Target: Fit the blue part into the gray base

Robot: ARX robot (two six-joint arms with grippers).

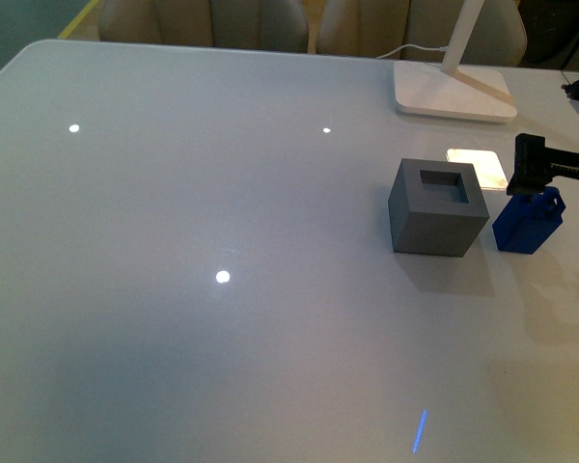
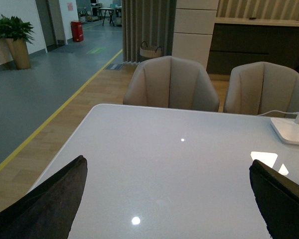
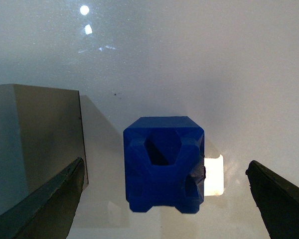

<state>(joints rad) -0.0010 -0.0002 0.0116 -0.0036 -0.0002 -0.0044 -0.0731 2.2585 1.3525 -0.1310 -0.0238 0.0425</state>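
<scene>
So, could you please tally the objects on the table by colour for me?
Blue: 1, the blue part
Gray: 1, the gray base
White: 1, the lamp
Total: 3

The table (image 1: 174, 338) is smooth and glossy, almost mirror-like. The gray base (image 1: 434, 224) looks matt; the blue part (image 1: 523, 230) is smooth plastic with slight sheen.
</scene>
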